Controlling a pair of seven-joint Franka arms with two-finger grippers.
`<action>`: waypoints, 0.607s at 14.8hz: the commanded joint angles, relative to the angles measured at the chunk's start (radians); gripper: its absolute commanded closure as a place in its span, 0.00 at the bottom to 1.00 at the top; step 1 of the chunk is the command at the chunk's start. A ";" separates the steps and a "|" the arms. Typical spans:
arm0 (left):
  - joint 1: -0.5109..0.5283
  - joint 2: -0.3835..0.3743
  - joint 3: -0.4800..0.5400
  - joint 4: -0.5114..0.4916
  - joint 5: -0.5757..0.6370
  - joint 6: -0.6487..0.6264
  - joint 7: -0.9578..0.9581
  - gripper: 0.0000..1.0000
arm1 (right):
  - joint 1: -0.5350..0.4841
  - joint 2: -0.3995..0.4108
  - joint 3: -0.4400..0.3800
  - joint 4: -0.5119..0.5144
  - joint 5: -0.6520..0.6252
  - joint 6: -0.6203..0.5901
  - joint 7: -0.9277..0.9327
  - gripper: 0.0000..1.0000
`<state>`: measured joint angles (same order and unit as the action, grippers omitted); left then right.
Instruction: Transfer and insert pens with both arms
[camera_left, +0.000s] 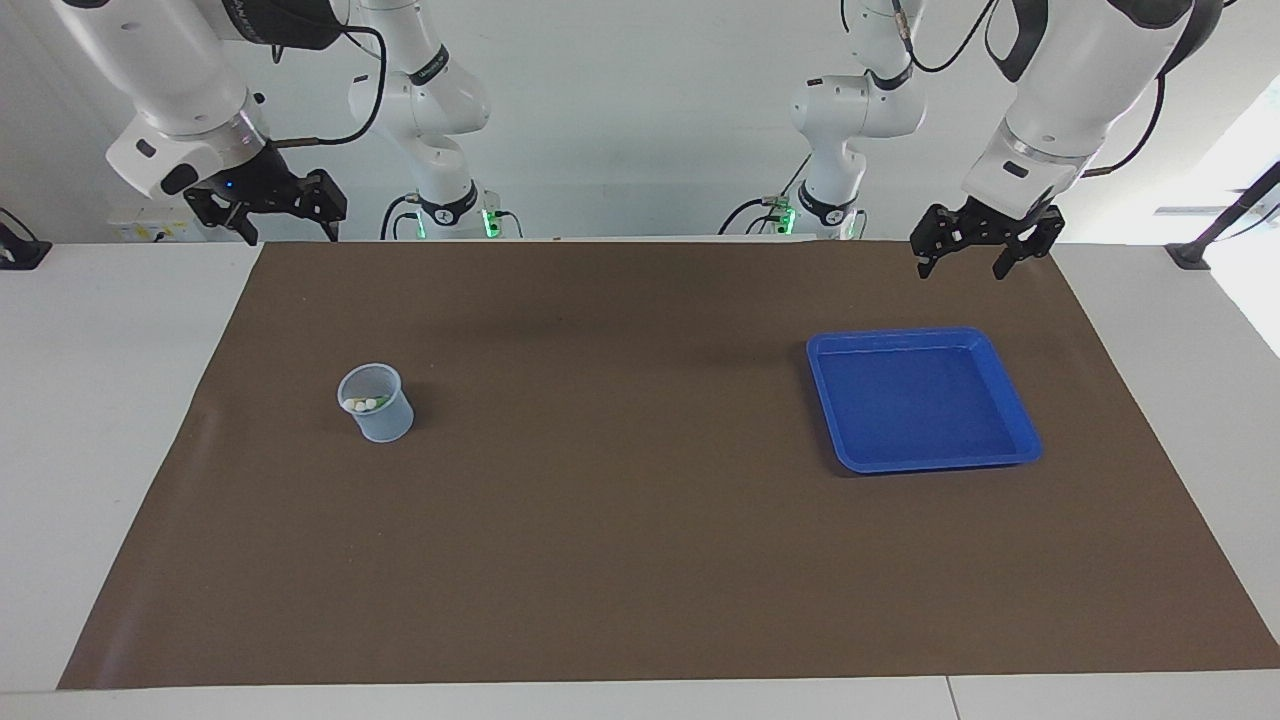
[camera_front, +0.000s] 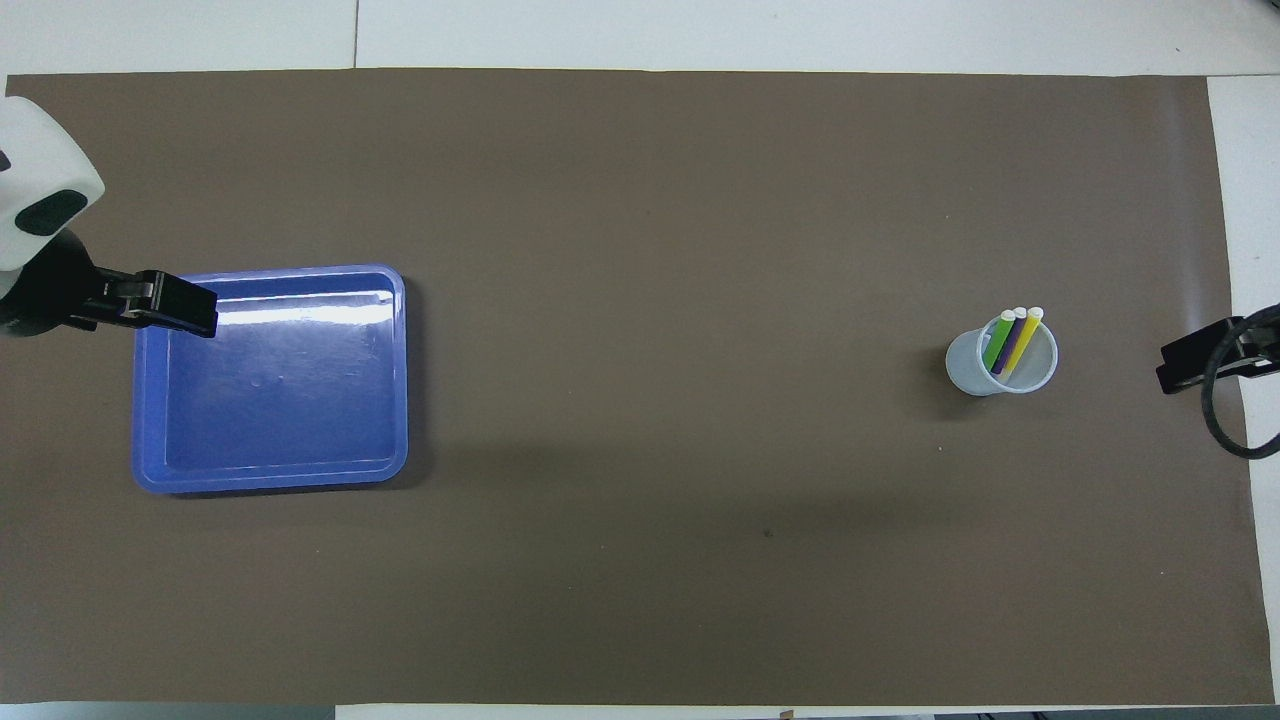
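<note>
the counter (camera_left: 120, 420) is white and carries a wide brown mat (camera_left: 640, 520) that covers most of its top. two big white arms hang in from the robots' end, and both are raised in the air, touching nothing.

the left arm's end effector (camera_left: 985, 262) hangs about midway between the mat's front and back edges, at the left arm's end of the counter, just above the corner of the blue tray (camera_left: 1020, 410) as seen from above. its fingers stand apart, open, with nothing between them. the overhead view shows its black tip (camera_front: 160, 305) over the tray's rim.

the right arm's end effector (camera_left: 290, 228) hangs over the middle of the mat's side edge at the right arm's end of the counter, also open and holding nothing. from above only its dark tip (camera_front: 1195, 362) shows, at the mat's edge.

the blue tray lies flat on the mat toward the left arm's end, with nothing in it.

a small translucent cup (camera_left: 385, 425) stands upright on the mat toward the right arm's end, well apart from the tray. the three pens (camera_front: 1013, 342) stand in the cup, leaning together against its wall: the green pen (camera_front: 998, 345), the purple pen (camera_front: 1010, 345) and the yellow pen (camera_front: 1023, 345) side by side, whitish cap ends up at the rim.
</note>
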<state>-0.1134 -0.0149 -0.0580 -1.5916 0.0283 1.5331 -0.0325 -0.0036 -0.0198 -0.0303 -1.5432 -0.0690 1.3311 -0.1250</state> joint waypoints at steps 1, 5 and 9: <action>0.004 -0.023 0.000 -0.021 -0.011 0.004 0.003 0.00 | 0.019 -0.034 -0.014 -0.023 -0.005 0.022 0.025 0.00; 0.006 -0.023 0.000 -0.019 -0.011 0.010 0.002 0.00 | -0.012 -0.034 -0.019 -0.028 0.037 0.030 0.022 0.00; 0.006 -0.023 0.000 -0.019 -0.011 0.006 -0.001 0.00 | -0.018 -0.031 -0.019 -0.025 0.051 0.034 0.022 0.00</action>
<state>-0.1130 -0.0164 -0.0582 -1.5916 0.0282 1.5332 -0.0325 -0.0143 -0.0354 -0.0515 -1.5445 -0.0438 1.3417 -0.1193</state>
